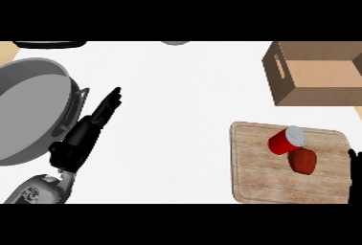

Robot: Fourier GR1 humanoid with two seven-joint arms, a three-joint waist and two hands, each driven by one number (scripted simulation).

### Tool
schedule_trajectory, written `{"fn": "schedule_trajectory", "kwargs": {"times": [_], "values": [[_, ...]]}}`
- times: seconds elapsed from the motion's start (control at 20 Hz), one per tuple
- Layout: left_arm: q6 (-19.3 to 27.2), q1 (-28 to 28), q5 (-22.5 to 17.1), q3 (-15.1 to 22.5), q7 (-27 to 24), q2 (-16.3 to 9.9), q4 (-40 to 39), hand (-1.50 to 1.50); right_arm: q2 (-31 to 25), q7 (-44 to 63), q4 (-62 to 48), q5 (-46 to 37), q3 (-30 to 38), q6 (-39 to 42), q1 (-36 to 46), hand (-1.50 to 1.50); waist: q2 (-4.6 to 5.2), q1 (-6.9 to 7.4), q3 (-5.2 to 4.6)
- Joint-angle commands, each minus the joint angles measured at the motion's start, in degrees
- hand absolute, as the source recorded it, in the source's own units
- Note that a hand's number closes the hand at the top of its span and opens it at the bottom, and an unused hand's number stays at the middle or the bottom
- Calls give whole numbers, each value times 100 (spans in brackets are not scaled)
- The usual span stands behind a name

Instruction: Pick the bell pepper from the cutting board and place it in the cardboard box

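The bell pepper [303, 161] lies on the cutting board [254, 182], a red can [287, 139] touching it at 11 o'clock. The cardboard box [283, 76] sits at 12 o'clock. The left hand [92, 122] rests with straight fingers; whether the right hand [353, 165] is clenched cannot be told.

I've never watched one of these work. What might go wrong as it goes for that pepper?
The red can lies touching the bell pepper on the cutting board, so the right hand, barely in view at the edge, might knock or grab it instead. The cardboard box has tall walls, so the pepper could catch its rim.

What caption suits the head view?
Bell pepper and red can on cutting board, cardboard box behind.
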State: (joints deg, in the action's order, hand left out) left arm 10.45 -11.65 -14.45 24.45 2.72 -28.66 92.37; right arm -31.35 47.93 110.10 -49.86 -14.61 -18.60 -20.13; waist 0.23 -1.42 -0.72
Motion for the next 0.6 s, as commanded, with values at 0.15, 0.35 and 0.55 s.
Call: {"fn": "schedule_trajectory", "kwargs": {"times": [0.15, 0.35, 0.55], "values": [[12, -351, 234, 189, 68, 449, -376, 0, 696, 2581, 1401, -551, -666, 2092, 972, -150, 0, 156, 51], [-197, -844, 195, -126, 109, 644, -840, 0, 1162, 2669, 1146, -562, -517, 2400, 1514, -150, -4, 123, 65], [-181, -340, 389, -87, -187, 692, -688, 0, 1402, 2793, 1021, -613, -333, 2838, 1900, -150, -16, 154, 65]]}}
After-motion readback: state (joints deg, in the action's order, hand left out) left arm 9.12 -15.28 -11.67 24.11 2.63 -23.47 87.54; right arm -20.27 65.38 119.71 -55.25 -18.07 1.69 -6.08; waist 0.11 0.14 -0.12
